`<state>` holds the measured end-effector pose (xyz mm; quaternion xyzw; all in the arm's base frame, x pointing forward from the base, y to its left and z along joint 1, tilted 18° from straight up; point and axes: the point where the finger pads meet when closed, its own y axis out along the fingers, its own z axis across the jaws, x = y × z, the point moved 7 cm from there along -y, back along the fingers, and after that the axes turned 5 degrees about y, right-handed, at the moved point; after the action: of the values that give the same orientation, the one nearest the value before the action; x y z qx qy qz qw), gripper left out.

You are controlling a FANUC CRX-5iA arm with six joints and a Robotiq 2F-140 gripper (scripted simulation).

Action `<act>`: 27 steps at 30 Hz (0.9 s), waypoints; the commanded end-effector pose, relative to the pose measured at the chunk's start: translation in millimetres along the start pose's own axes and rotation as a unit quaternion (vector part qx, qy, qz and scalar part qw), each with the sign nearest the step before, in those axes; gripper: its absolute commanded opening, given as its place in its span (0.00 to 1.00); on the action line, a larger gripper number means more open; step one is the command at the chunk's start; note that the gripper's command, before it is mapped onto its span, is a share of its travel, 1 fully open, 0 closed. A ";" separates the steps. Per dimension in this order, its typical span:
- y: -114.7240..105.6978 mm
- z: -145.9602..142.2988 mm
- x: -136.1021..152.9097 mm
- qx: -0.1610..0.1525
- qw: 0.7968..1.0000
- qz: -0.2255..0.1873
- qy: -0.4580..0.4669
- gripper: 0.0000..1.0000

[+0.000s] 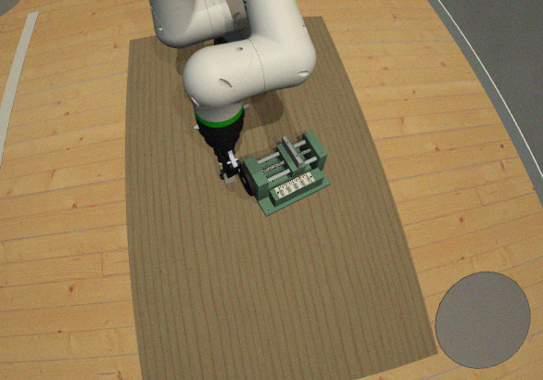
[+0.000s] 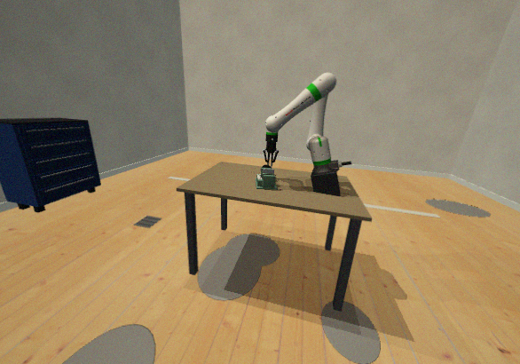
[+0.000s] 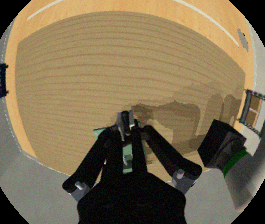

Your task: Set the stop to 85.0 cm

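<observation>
The green vise-like device (image 1: 260, 178) (image 2: 268, 180) stands on the table. Its stop, a green carriage with a grey plate (image 1: 292, 152), sits on two rods, nearer the far end block than the handwheel end. A red pointer (image 1: 299, 176) stands over the right half of the white scale (image 1: 287, 189); the numbers are too blurred to read. The black handwheel (image 1: 246, 181) is at the device's left end. My gripper (image 1: 230, 170) (image 2: 271, 162) (image 3: 126, 116) points down beside the wheel, its fingers nearly together on the handwheel's handle, which they largely hide.
The wooden table (image 1: 259, 287) (image 2: 213, 186) carries the device and the arm's base (image 2: 326, 182). The white forearm (image 1: 250, 67) reaches over the table behind the device. A blue drawer cabinet (image 2: 49, 160) stands away from the table.
</observation>
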<state>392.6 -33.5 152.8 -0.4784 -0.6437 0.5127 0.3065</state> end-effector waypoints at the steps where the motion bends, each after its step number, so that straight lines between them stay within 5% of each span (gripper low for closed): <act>1: -4.3 -1.1 0.0 0.000 1.000 0.000 0.000 0.04; 27: -23.8 -18.2 1.5 0.000 1.000 0.000 0.000 0.04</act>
<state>399.9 -26.4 179.3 -0.4783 -0.6435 0.5129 0.3066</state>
